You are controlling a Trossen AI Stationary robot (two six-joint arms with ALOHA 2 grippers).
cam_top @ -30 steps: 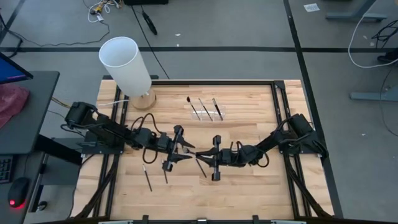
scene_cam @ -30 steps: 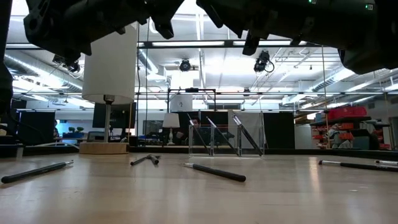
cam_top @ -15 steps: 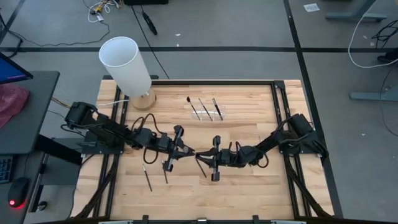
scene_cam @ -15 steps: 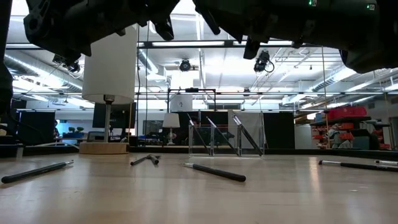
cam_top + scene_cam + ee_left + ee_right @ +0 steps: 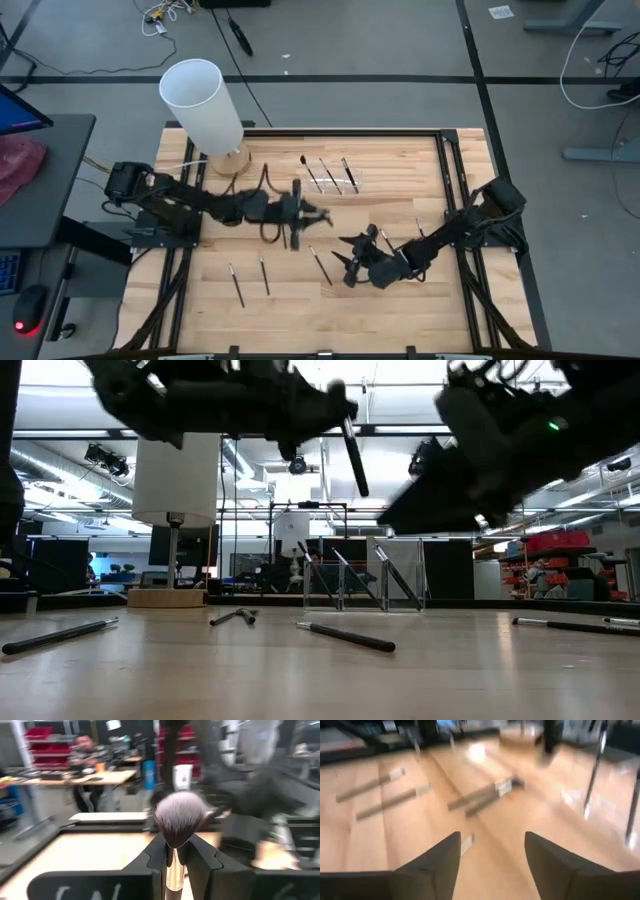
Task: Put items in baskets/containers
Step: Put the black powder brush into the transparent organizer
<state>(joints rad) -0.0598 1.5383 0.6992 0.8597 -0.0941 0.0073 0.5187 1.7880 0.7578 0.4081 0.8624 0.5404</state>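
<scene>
Tall white cylinder [image 5: 203,104] on a wooden base at the table's [image 5: 400,310] far-left corner

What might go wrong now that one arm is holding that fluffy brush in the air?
The left tool pinches the brush just below its bristles, so it could tilt or slip. The clear holder already has brushes leaning inside; the new one might knock them.

Three brushes [image 5: 331,175] in one clear holder [image 5: 349,187], seven on the table, one white cylinder [image 5: 201,103].
</scene>
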